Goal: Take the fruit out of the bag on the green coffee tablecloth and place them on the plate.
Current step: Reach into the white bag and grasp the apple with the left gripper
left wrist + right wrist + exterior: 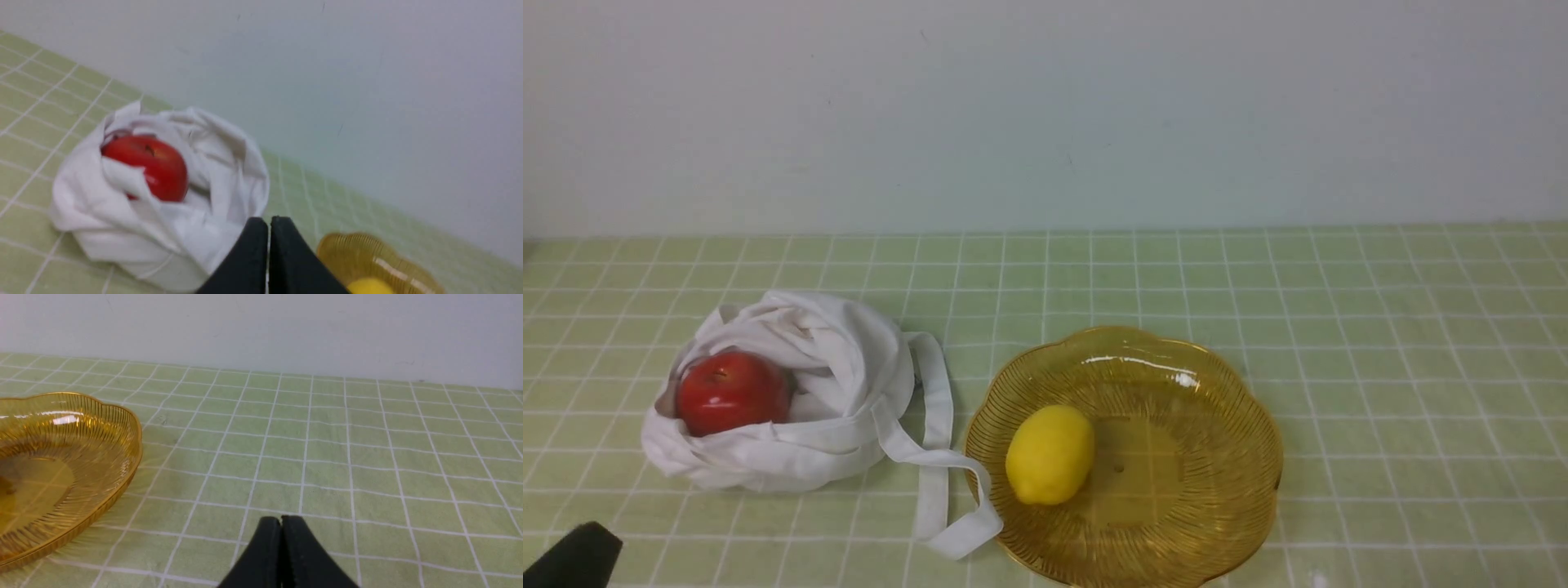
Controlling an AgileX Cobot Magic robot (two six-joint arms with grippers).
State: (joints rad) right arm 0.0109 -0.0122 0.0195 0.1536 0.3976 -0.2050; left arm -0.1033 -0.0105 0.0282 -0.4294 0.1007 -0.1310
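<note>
We take the amber glass plate (1127,523) as our landmark. It sits on the pale green gridded tablecloth (1380,367), and we see its scalloped rim and fine radial ribs, with bright glints on the far side of its bowl. Inside it, toward its left side, we find the yellow lemon (1050,454), lying on the glass. To the left of the plate, we see the white cloth bag (768,461), crumpled, its mouth open. The red apple (732,394) is still in the bag, left of the plate, with cloth folded around it and its top showing. From the bag, the white strap (935,457) runs across to the plate's left edge, where its looped end meets the rim.

Our left tool (269,222) is at the near side, left of the plate; its tips are together, with nothing between them. Our right tool (285,520) also has its fingertips together and holds nothing; we see it over the tablecloth to the right of the plate. Beyond the plate and the cloth's far edge, we see a plain pale wall (1045,114).
</note>
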